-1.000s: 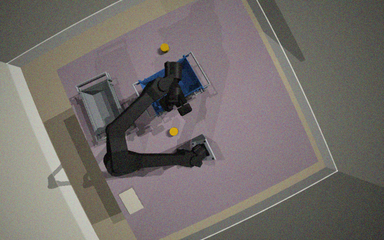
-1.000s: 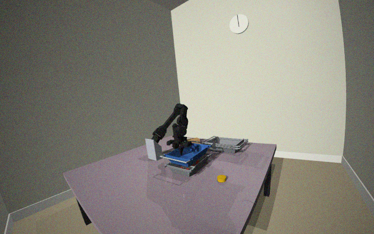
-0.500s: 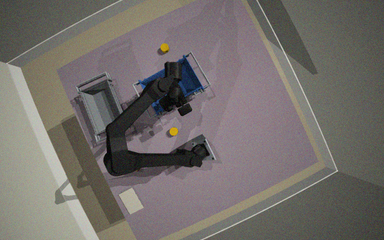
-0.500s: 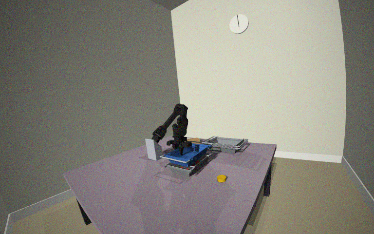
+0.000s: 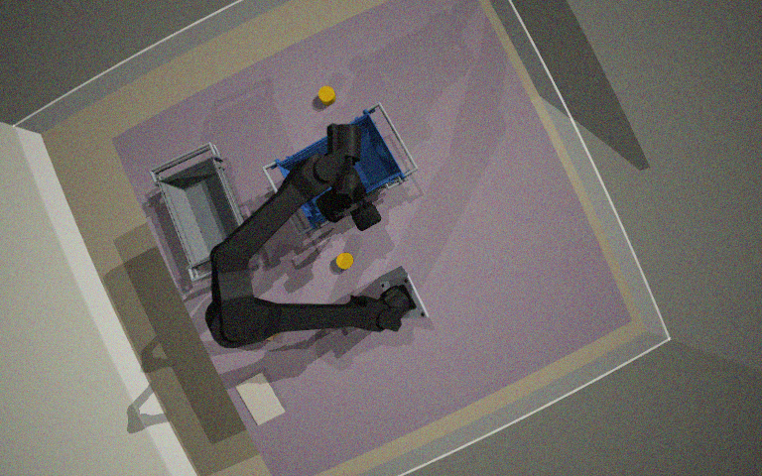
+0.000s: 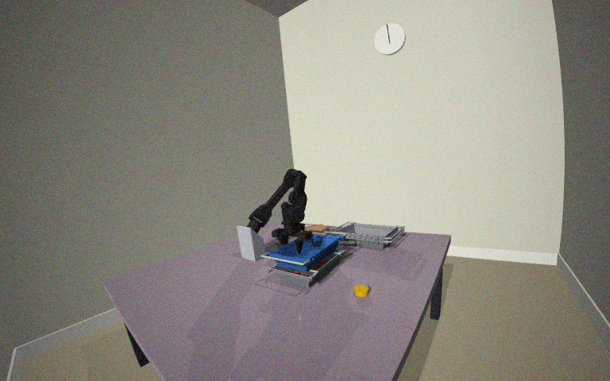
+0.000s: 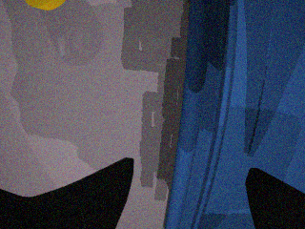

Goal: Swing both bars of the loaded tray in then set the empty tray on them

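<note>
The empty blue tray (image 5: 382,151) (image 6: 292,264) (image 7: 281,57) sits above the grey loaded tray (image 6: 292,280), roughly level as far as the exterior view shows. A gap separates their rims at the near end. Red blocks (image 6: 302,273) show in the lower tray. The blue tray's own wire bars stick out past its ends. The lower tray's bars are mostly hidden, so their contact cannot be told. My gripper (image 6: 291,246) (image 7: 193,172) is open, one finger outside the blue side wall and one inside, with space between wall and fingers.
Another grey tray (image 5: 196,224) (image 6: 385,245) with wire bars stands near the table edge. A yellow disc (image 5: 344,260) (image 7: 45,4) lies on my arm's side of the blue tray, and another yellow disc (image 5: 326,94) (image 6: 360,290) beyond it. An upright plate (image 6: 247,243) stands by the arm base.
</note>
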Tool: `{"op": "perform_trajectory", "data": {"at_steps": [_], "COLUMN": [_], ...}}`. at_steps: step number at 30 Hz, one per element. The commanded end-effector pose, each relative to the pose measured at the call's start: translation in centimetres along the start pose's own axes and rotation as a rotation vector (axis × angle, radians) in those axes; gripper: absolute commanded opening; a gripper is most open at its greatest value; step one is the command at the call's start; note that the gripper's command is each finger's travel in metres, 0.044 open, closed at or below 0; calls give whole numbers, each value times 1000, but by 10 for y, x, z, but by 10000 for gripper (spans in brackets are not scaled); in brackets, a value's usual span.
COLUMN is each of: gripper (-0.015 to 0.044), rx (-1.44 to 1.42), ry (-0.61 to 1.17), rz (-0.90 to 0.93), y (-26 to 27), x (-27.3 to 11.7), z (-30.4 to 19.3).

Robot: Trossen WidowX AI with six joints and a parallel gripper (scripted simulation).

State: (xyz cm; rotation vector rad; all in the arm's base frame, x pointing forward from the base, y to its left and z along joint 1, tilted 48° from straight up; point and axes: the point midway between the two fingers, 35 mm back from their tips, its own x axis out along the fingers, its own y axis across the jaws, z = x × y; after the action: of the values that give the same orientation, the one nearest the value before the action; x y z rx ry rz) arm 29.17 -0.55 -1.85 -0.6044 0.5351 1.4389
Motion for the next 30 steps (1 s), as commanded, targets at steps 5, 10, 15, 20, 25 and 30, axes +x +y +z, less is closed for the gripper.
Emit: {"op": "perform_trajectory", "data": {"at_steps": [5,10,15,20,25,30], "gripper": [411,440,440,440,440,440], "rx": [6,0,0,3,6,7], "ry": [2,0,1,7,11,8], "rz": [3,0,0,0,1,3], "y": [1,0,-1,-4,-5,-2], "x": [0,0,-3,-28,-63,-99], "z": [0,0,0,-3,-3,-1]}}
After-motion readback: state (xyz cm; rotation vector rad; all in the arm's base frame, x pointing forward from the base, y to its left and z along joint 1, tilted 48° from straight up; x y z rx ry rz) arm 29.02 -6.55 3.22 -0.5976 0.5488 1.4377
